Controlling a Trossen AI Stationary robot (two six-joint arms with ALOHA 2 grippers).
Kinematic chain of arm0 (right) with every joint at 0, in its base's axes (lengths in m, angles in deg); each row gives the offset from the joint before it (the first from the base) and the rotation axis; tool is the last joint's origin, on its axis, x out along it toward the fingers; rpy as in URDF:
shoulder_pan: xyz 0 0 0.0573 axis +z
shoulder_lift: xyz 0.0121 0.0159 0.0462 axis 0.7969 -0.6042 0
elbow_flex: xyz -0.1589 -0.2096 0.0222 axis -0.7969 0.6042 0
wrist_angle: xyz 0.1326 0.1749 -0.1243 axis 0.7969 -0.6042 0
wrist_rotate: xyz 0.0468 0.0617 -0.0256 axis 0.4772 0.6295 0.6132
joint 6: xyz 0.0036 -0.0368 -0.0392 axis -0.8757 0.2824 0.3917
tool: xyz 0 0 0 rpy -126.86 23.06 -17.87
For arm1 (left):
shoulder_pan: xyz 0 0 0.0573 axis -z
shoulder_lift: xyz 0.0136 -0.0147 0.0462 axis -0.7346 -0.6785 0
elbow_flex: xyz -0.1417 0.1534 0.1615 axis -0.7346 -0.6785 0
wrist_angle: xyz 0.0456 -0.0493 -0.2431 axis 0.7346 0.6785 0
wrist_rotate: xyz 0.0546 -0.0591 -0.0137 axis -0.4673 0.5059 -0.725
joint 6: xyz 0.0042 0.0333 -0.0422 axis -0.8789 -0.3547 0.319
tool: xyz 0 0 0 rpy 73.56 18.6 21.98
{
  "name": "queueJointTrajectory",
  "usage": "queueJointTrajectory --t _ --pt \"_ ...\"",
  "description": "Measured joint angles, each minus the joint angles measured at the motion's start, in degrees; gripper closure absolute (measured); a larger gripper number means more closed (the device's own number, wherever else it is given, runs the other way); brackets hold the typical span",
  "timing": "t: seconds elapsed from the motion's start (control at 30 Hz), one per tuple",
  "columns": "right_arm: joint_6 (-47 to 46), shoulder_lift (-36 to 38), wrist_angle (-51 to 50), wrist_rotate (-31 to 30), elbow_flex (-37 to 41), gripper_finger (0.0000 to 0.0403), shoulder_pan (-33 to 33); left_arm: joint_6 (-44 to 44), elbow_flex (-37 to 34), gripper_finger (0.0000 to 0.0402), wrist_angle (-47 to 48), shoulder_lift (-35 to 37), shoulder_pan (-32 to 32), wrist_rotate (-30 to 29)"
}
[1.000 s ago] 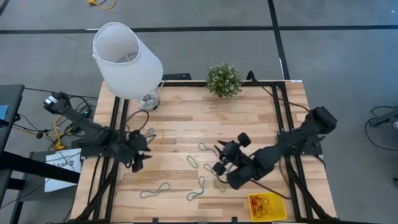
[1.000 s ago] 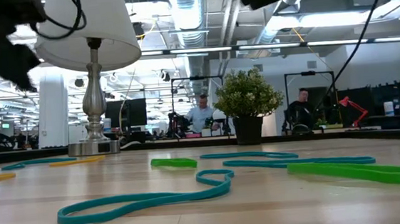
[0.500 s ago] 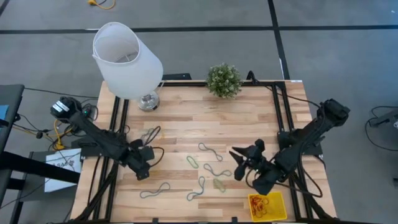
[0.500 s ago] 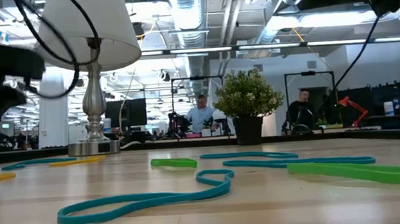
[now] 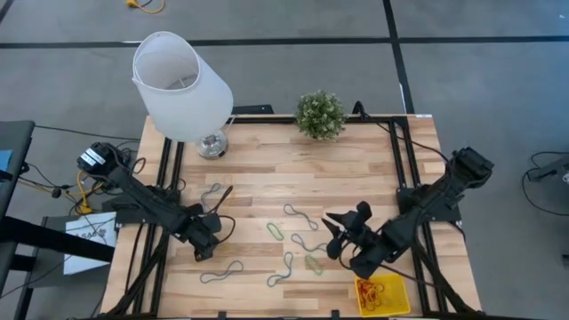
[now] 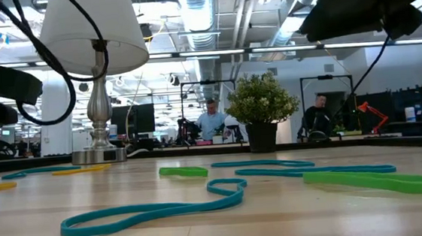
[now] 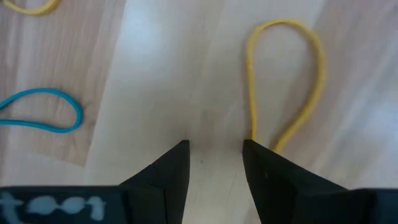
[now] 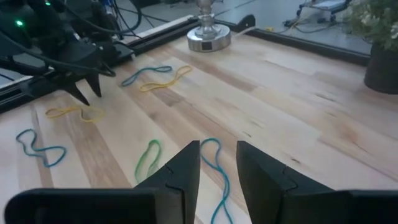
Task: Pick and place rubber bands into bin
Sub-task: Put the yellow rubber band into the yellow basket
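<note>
**Both claws open and empty over the desk**

Left claw (image 7: pixel 214 155) hangs low near the desk's left edge, fingers parted astride bare wood, touching a yellow rubber band (image 7: pixel 286 81). Right claw (image 5: pixel 336 236) hovers parted, empty, near the bin (image 5: pixel 398 300), which sits at the front right corner holding red and yellow bands. Other rubber bands (image 5: pixel 293 240) lie loose mid-desk.

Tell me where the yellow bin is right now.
In the high view the yellow bin sits at the table's front right corner, just below the right claw.
</note>
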Motion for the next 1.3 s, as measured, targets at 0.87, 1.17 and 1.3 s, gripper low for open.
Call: queueJointTrajectory --t 0.87,1.17,1.3 --pt "-0.05 0.00 0.80 3.15 -0.04 0.0305 -1.07 -0.72 1.41 0.0264 -3.96 -0.64 3.90 -0.10" --pt "-0.05 0.00 0.81 3.23 -0.04 0.0305 -1.07 -2.36 1.91 0.0264 -3.14 -5.94 5.74 -1.87" --pt "-0.05 0.00 0.81 3.23 -0.04 0.0305 -1.07 -2.50 1.84 0.0271 -3.05 -5.96 5.63 -2.64"
